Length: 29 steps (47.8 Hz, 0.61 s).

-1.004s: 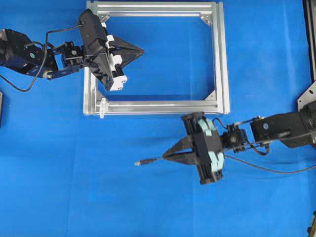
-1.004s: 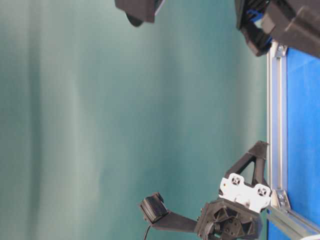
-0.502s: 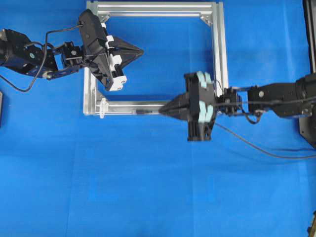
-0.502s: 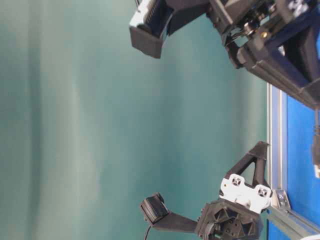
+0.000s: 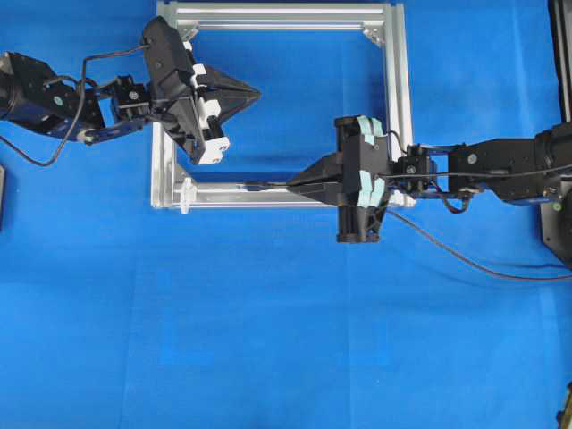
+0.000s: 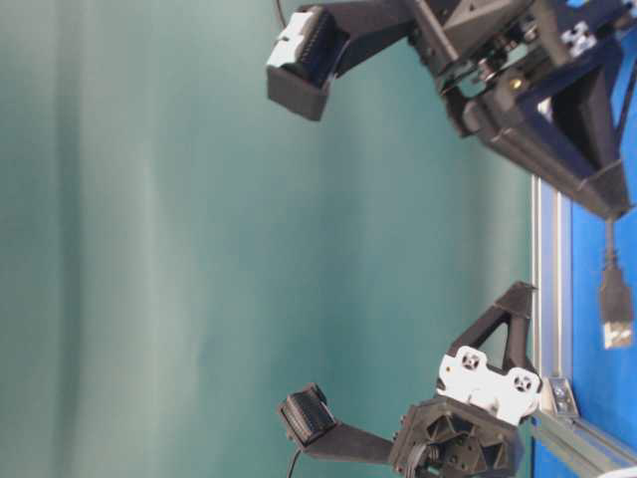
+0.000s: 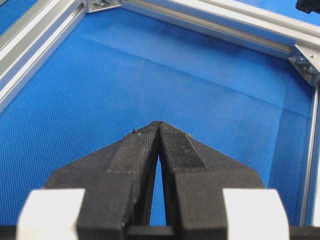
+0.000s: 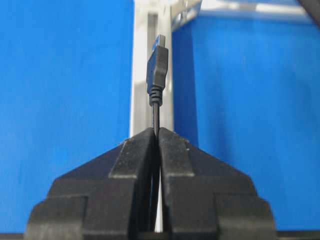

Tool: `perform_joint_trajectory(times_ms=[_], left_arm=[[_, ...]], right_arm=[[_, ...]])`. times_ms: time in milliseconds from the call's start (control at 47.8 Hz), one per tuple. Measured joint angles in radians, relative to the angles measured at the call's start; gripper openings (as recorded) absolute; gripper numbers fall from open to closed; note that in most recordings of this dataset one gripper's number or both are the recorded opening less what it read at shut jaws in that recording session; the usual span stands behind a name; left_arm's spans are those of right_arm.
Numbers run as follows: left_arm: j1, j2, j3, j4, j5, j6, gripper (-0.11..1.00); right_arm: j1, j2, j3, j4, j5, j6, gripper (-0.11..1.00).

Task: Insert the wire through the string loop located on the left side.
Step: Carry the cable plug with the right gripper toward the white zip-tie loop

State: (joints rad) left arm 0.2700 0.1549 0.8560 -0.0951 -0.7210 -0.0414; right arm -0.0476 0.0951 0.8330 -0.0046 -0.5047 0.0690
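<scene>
On my right wrist camera the jaws are pressed together on the wire (image 8: 155, 112), which comes up out of the seam between the fingertips and ends a short way ahead in its dark plug tip. The plug points along the near rail of the aluminium frame (image 8: 145, 75), hanging over that rail. From overhead I see the right gripper (image 5: 295, 185) reaching across toward the left, its tip over the same rail, with the plug sticking out past it. The rest of the wire trails back from behind the gripper, sagging across the blue table cover (image 5: 268, 340) toward the right edge. In the table-level view the plug hangs above the cover, just beside the rail.

The string loop (image 5: 187, 195) with its small white mount sits at the near left corner of the frame. The plug tip points at it but stands apart from it, with a stretch of bare rail between them.

On my left wrist camera the left gripper (image 7: 159, 123) has its fingertips meeting with nothing between them, only a thin gap further back. Overhead it hovers inside the frame near the left rail, tip pointing right, well apart from the wire and the loop.
</scene>
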Motion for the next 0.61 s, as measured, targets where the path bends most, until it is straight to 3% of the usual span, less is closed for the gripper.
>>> perform_joint_trajectory(times_ms=[607], left_arm=[[0.000, 0.000, -0.002, 0.000, 0.000, 0.000, 0.00]], right_arm=[[0.000, 0.140, -0.169, -0.003, -0.006, -0.017, 0.00]])
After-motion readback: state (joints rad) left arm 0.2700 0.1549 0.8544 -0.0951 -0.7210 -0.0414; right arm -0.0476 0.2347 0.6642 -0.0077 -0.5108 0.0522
